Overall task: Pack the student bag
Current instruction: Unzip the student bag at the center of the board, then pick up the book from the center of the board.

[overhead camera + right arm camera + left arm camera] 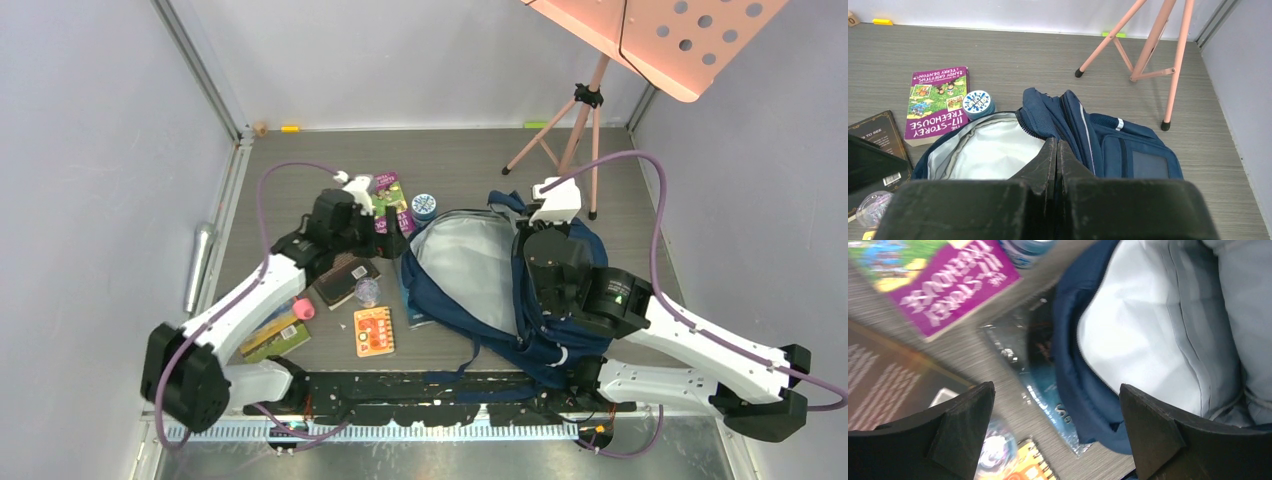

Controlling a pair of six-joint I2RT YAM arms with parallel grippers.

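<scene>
Top view: the student bag (470,270) lies open, centre-right on the bench (460,160).

Left wrist view: your left fingers (1148,430) stand wide apart and empty above a dark book (1023,360) tucked under the bag's rim. Closing here could snag fabric.

Right wrist view: your right fingers (1048,170) are pressed together at the rim. If no cloth is pinched, which I cannot tell, the mouth may sag.

— Where's the student bag (470,270)?
— Lying flat, right of the tabletop's centre, toward the near edge.
— Zipped?
— No. The main compartment gapes wide, with pale grey lining showing inside the navy fabric.
</scene>
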